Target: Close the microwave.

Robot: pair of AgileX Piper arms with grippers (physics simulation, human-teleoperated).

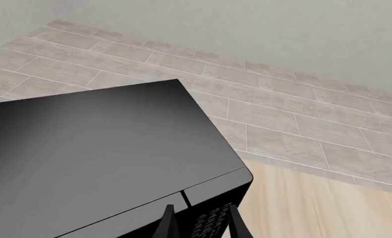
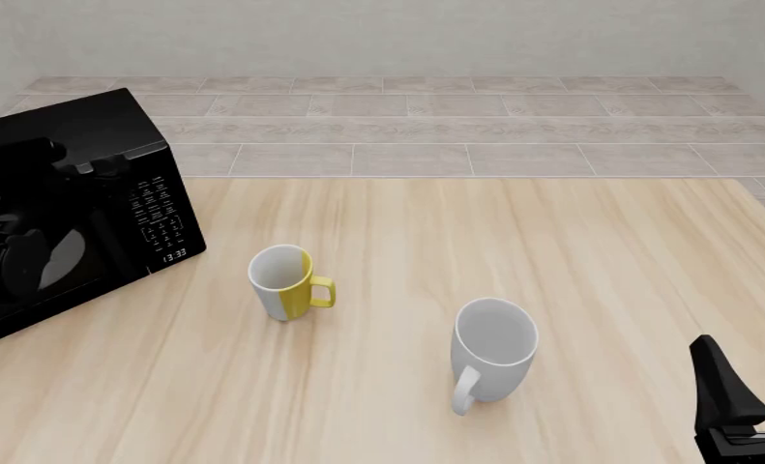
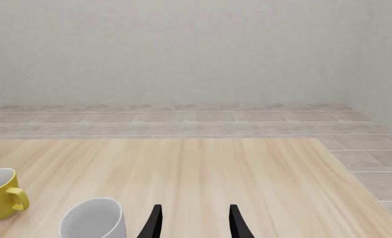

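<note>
Both tools gape empty; the glossy black microwave (image 2: 73,208) sits door shut.

The microwave (image 2: 73,208) is glossy black, its keypad marked in white with a white display readout. One mug (image 2: 282,282) is yellow outside and white inside — the other mug (image 2: 492,353) is plain pale grey-white. The surface (image 2: 512,242) is light wood grain; beyond it, grey-beige tiles and a pale wall.
</note>
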